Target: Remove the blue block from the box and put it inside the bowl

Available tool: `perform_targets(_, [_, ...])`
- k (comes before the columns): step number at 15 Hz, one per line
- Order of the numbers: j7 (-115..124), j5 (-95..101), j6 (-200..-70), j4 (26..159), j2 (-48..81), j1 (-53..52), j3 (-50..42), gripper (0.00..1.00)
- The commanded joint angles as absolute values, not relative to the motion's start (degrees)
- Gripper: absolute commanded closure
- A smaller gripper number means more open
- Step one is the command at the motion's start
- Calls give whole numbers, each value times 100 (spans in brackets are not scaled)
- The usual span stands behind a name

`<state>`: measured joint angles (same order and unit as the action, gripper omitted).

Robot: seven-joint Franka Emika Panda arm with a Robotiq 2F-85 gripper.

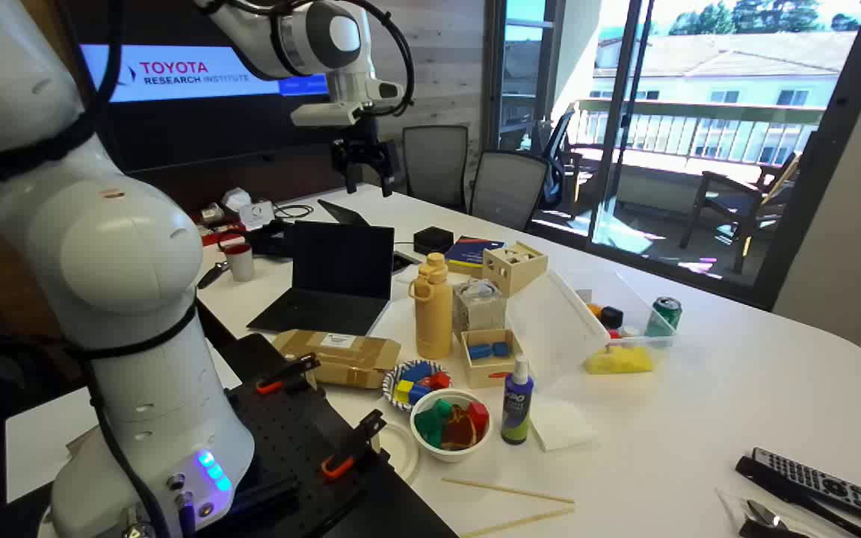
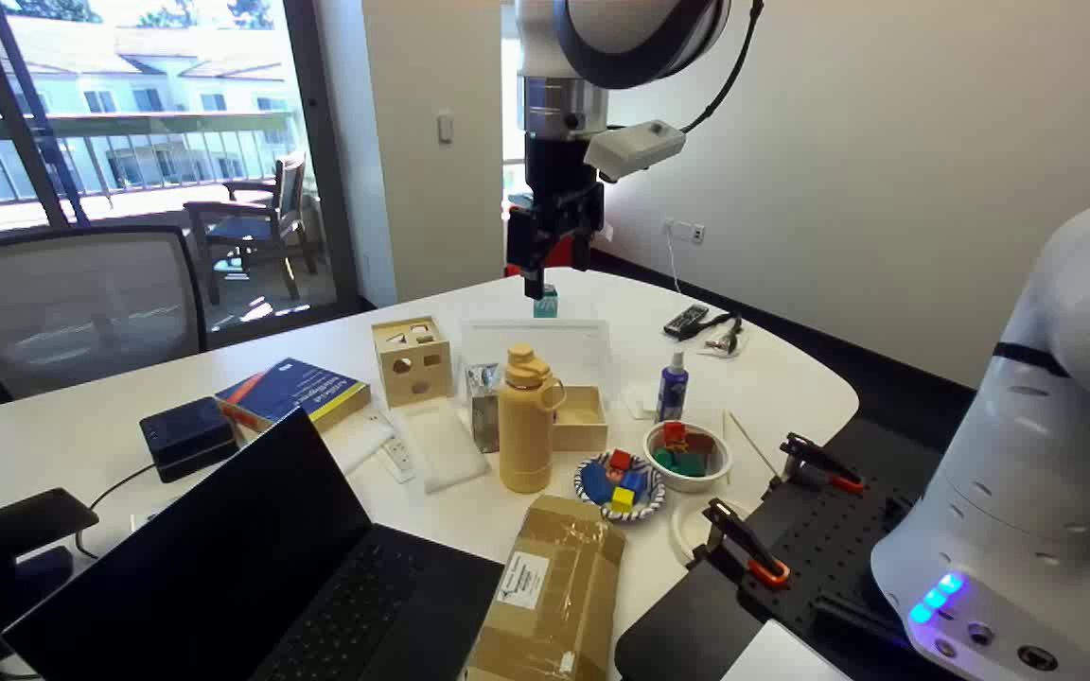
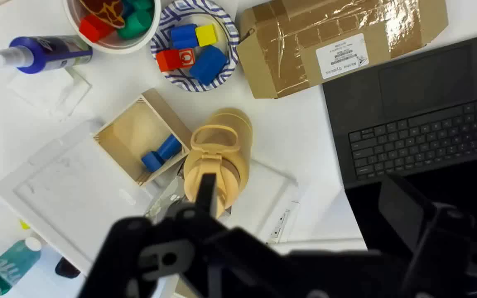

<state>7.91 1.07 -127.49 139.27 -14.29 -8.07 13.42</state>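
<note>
Your arm [image 1: 120,246] stands raised and arches over the surface [image 1: 662,441]; in both exterior views the jaws point down from well above it. You have them spread wide apart. Your blue block [image 3: 152,161] lies inside the open-topped wooden box [image 3: 166,111], just beside a longer blue piece [image 3: 169,147] and near one wall. For writing, you can read "TOYOTA RESEARCH INSTITUTE" on the screen [image 1: 199,75] and, upside down in an exterior view, "Artificial Intelligence" on the book [image 2: 294,397]. The print on the white label [image 3: 343,56] of the taped cardboard parcel [image 3: 284,54] is too small for you to make out. Near the box you see a smooth, round-shouldered yellow bottle [image 2: 526,435], a patterned bowl [image 3: 231,39] in blue and white geometric bands, and a plain white bowl [image 1: 451,453]. A wooden case [image 2: 436,375] pierced with cut-out shapes stands well apart from both bowls.
</note>
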Motion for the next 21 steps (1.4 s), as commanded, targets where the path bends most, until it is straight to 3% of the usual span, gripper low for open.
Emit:
perform_targets(1, [806, 127, -12741, 13918, -1425, -874, 1277, 0])
perform_targets(12, [806, 127, -12741, 13917, -1426, -874, 1277, 0])
perform_targets(21, [-926, -1437, -14849, 12990, 999, -118, 71, 0])
